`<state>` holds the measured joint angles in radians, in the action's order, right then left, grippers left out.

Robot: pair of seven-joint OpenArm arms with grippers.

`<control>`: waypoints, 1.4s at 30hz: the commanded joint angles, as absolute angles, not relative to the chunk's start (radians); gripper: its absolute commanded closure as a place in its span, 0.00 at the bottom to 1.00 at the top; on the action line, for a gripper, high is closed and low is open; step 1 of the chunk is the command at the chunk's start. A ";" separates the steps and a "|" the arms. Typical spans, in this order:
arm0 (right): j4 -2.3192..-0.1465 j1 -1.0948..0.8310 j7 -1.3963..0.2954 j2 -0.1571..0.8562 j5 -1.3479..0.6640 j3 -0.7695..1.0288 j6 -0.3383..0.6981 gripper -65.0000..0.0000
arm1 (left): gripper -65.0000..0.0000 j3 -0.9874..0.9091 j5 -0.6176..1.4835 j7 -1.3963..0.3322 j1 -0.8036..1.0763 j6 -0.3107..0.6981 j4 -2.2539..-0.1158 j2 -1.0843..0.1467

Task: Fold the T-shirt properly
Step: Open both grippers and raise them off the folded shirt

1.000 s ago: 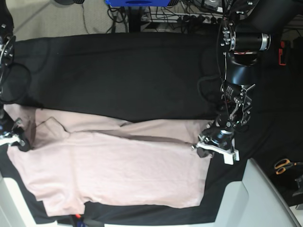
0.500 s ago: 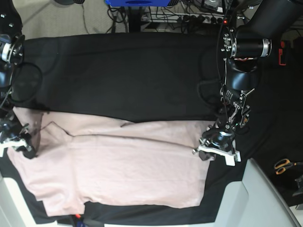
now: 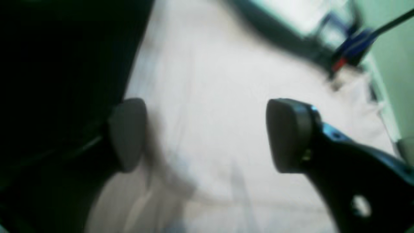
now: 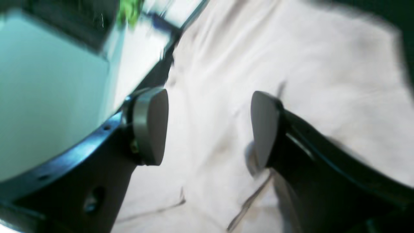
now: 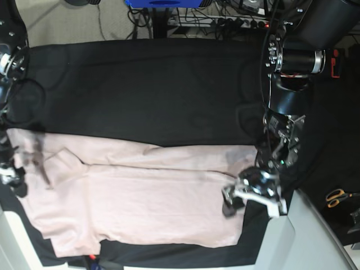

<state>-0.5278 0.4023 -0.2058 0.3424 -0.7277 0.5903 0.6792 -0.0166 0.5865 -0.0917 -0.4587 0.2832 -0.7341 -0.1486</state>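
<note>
Black cloth (image 5: 140, 84) – T-shirt (image 5: 140, 202) flat | left gripper (image 3: 207, 136), right gripper (image 4: 208, 126) – jaws apart

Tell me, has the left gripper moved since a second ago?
Yes. In the base view the left gripper has opened and shifted down toward the near edge of the T-shirt, judged against the orange-handled scissors.
</note>
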 commanded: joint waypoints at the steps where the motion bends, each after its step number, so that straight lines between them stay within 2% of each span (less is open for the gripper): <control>1: -0.570 0.414 -0.213 0.364 -0.746 0.639 0.698 0.42 | 0.02 -0.018 0.598 -0.071 -0.472 0.294 -0.780 -0.153; 4: -0.680 0.344 -0.323 0.352 -0.746 0.808 0.698 0.45 | 0.00 -0.016 0.598 -0.071 -0.392 0.294 -0.871 -0.168; 8: -0.837 0.236 -0.556 0.278 -0.746 1.064 0.698 0.45 | 0.00 -0.016 0.598 -0.073 -0.209 0.294 -1.033 -0.220; 11: -0.880 0.191 -0.661 0.225 -0.743 1.199 0.694 0.45 | 0.00 -0.015 0.596 -0.073 -0.074 0.294 -1.133 -0.265; 13: -0.866 0.182 -0.665 0.208 -0.742 1.244 0.618 0.45 | 0.00 -0.015 0.596 -0.073 -0.007 0.294 -1.175 -0.282; 17: -0.737 0.209 -0.650 0.225 -0.739 1.245 0.582 0.45 | 0.00 -0.015 0.593 -0.073 0.074 0.294 -1.187 -0.294; 19: -0.636 0.236 -0.595 0.254 -0.737 1.244 0.576 0.45 | 0.00 -0.013 0.591 -0.074 0.090 0.294 -1.185 -0.294; 23: -0.421 0.278 -0.447 0.314 -0.737 1.214 0.461 0.45 | 0.00 -0.015 0.595 -0.074 0.128 0.294 -1.185 -0.294; 25: -0.358 0.288 -0.380 0.329 -0.740 1.165 0.452 0.45 | 0.00 -0.015 0.596 -0.074 0.131 0.294 -1.185 -0.292; 29: -0.298 0.309 -0.282 0.341 -0.745 1.061 0.452 0.45 | 0.00 -0.015 0.598 -0.074 0.133 0.294 -1.182 -0.286; 36: -0.295 0.355 -0.274 0.337 -0.740 0.980 0.452 0.46 | 0.00 -0.016 0.598 -0.074 0.097 0.294 -1.116 -0.271; 38: -0.295 0.361 -0.275 0.337 -0.740 0.949 0.452 0.58 | 0.00 -0.016 0.598 -0.074 0.087 0.294 -1.090 -0.263; 42: -0.295 0.366 -0.275 0.341 -0.740 0.912 0.447 1.00 | 0.00 -0.016 0.598 -0.074 0.054 0.294 -1.052 -0.242</control>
